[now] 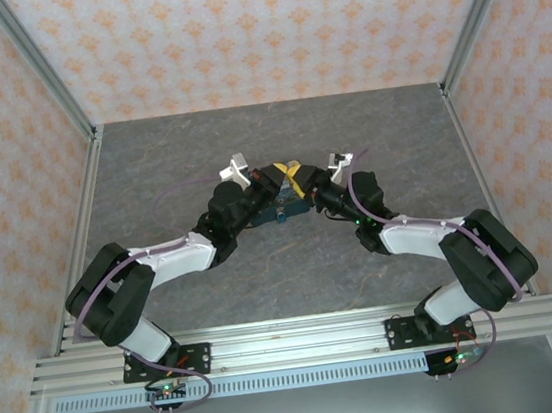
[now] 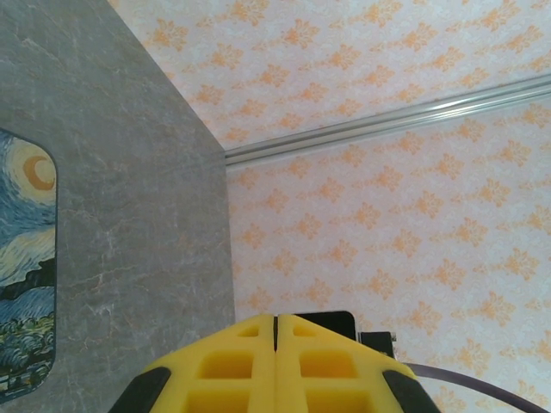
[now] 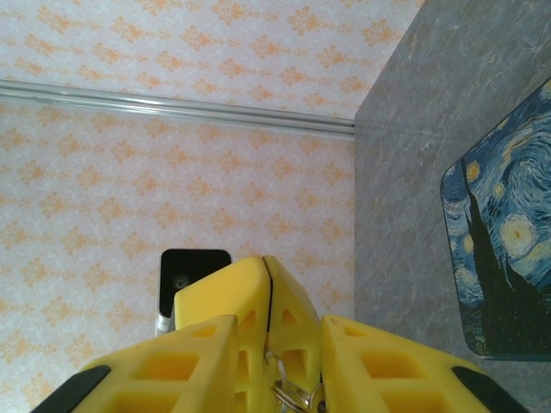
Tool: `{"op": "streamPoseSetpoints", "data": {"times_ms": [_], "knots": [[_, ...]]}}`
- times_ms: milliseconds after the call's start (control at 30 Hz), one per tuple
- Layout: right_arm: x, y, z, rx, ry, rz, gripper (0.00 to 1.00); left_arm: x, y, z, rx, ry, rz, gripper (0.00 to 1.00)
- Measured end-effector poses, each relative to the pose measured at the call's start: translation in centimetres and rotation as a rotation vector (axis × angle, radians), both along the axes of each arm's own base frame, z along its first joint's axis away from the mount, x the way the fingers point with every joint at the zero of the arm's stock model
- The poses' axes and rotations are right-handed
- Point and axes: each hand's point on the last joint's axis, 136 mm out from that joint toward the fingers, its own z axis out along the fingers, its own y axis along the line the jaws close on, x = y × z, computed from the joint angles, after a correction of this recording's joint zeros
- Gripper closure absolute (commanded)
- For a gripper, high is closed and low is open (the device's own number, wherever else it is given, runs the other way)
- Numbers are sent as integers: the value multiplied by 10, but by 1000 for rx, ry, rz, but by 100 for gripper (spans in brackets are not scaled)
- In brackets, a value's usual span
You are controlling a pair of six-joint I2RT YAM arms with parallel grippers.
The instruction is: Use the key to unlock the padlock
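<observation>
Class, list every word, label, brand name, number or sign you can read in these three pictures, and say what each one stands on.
No readable text anywhere.
The painted box: only a swirling night-sky picture, no lettering.
The wallpaper: a repeated orange ornament, not writing.
The small circuit boards below the arm bases: any print on them is too small to read.

The left gripper's (image 2: 275, 320) 2 yellow fingers (image 2: 228, 366) press together; a starry blue box (image 2: 21, 275) lies on the grey table (image 2: 129, 215).
</observation>
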Motion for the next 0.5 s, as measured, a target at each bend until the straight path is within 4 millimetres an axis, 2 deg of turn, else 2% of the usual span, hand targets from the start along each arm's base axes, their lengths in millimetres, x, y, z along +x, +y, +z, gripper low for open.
{"op": "streamPoseSetpoints", "data": {"times_ms": [133, 500], "knots": [[-1, 0, -5, 1, 11, 1, 74, 2, -1, -9, 5, 21, 0, 100], [1, 1, -13, 0, 27, 3, 79, 2, -2, -12, 3, 30, 1, 100]]}}
